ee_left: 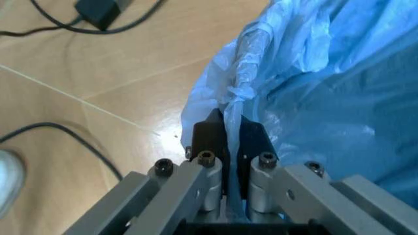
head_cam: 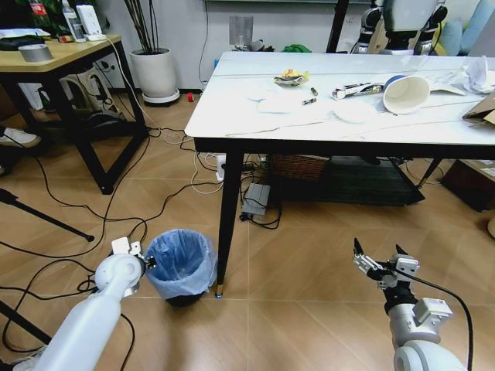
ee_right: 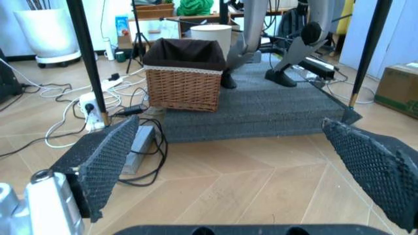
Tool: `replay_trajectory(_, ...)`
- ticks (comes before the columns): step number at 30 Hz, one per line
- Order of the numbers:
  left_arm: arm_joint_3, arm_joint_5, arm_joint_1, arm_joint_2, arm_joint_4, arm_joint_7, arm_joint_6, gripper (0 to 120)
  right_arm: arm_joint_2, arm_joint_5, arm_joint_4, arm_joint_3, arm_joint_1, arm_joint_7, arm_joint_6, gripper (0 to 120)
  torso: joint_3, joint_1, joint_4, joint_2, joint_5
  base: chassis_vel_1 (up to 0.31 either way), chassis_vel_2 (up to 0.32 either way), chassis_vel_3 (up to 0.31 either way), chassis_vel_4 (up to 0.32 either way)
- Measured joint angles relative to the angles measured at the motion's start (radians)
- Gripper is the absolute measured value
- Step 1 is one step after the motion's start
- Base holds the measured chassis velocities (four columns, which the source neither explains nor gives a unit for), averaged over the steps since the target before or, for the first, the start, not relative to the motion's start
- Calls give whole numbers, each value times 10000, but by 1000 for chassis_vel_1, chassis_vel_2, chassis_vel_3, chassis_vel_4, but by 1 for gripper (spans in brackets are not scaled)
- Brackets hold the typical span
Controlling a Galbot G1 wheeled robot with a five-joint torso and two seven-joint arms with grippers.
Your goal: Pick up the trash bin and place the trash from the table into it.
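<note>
trash bin (head_cam: pixel 181 267) on floor beside table (head_cam: pixel 232 116) leg, at 7 o'clock in head view, crinkled blue liner | left gripper (head_cam: pixel 143 261) at its 9 o'clock rim; left wrist view shows the jaws pinched closed on the liner edge (ee_left: pixel 236 105) | right gripper (head_cam: pixel 380 261) at 5 o'clock, jaws spread wide, holding nothing; its wrist view shows a wicker basket (ee_right: pixel 184 81) under table | trash (head_cam: pixel 406 93) on tabletop
</note>
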State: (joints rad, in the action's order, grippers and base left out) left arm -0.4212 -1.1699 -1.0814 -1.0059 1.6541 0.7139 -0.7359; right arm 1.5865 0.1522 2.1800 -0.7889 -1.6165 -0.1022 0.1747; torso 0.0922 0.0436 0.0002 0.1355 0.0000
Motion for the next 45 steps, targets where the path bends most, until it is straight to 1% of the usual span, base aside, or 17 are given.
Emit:
replay_trajectory(3, -181, -109, -213, 125, 254, 41, 1, 0, 12, -2, 10, 2, -14, 2, 0, 100, 0, 0, -2, 0, 0, 0, 0, 0, 0)
replay_trajectory(9, -877, -932, -1137, 647, 1782, 651, 2, 0, 39, -12, 191, 17, -143, 12, 9, 100, -1, 0, -1, 0, 2, 0, 0, 0, 0)
replay_trajectory(10, -877, -932, -1137, 647, 1782, 651, 2, 0, 39, -12, 191, 17, -143, 12, 9, 100, -1, 0, -1, 0, 2, 0, 0, 0, 0)
replay_trajectory(15, -1437, -1866, -2007, 983, 3337, 1604, 4, 0, 112, -4, 429, 82, -268, 53, 86, 100, -1, 0, -2, 0, 0, 0, 0, 0, 0)
replay_trajectory(17, -1567, -1969, -2362, 1061, 3805, 1831, 5, 0, 130, -4, 499, 89, -323, 59, 100, 100, -1, -1, -3, 0, 1, 0, 0, 0, 0)
replay_trajectory(18, -1567, -1969, -2362, 1061, 3805, 1831, 5, 0, 130, -4, 499, 89, -323, 59, 100, 100, -1, -1, -3, 0, 1, 0, 0, 0, 0)
replay_trajectory(19, -1623, -2033, -2547, 1083, 4062, 1970, 5, 0, 133, -4, 542, 90, -360, 65, 106, 100, -1, 0, 0, 0, 1, 0, 0, 0, 0)
replay_trajectory(21, -1855, -2207, -3177, 1095, 4892, 2334, 5, 0, 117, -4, 671, 72, -471, 82, 115, 100, -1, -1, -1, 0, -2, 0, 0, 0, 0)
replay_trajectory(22, -1912, -2231, -3331, 1094, 5113, 2426, 5, 0, 111, -4, 702, 62, -495, 87, 115, 100, -1, -1, -2, 0, -1, 0, 0, 0, 0)
replay_trajectory(23, -1912, -2231, -3331, 1094, 5113, 2426, 5, 0, 111, -4, 702, 62, -495, 87, 115, 100, -1, -1, -2, 0, -1, 0, 0, 0, 0)
replay_trajectory(24, -2048, -2296, -3661, 1089, 5618, 2608, 5, 0, 97, -4, 763, 42, -543, 95, 118, 100, -1, -1, -1, 0, 3, 0, 0, 0, 0)
replay_trajectory(28, -2297, -2329, -4379, 1007, 6879, 2972, 5, 0, 81, -3, 960, 49, -711, 127, 168, 100, -2, -1, -1, 0, 2, 0, 0, 0, 0)
replay_trajectory(30, -2307, -2334, -4459, 985, 7039, 3036, 5, 0, 81, -6, 997, 54, -741, 128, 184, 100, -2, -1, -2, 0, 3, 0, 0, 0, 0)
replay_trajectory(34, -2247, -2398, -5041, 827, 8058, 3550, 6, 0, 70, -40, 1180, 96, -907, 131, 232, 100, -2, -1, -3, 0, 2, 0, 0, 0, 0)
replay_trajectory(36, -2185, -2564, -5300, 735, 8420, 3770, 6, 0, 54, -56, 1236, 95, -963, 131, 244, 100, -1, -1, -1, 1, 1, 0, 0, 0, 0)
replay_trajectory(39, -2121, -2902, -5489, 633, 8569, 4116, 6, 0, 38, -68, 1293, 80, -1022, 135, 274, 100, -1, -1, -1, 1, 1, 0, 0, 0, 0)
replay_trajectory(45, -2030, -3112, -5700, 535, 8580, 4283, 6, 0, 40, -110, 1376, 71, -1079, 138, 319, 100, 0, -1, -2, 1, 0, 0, 0, 0, 0)
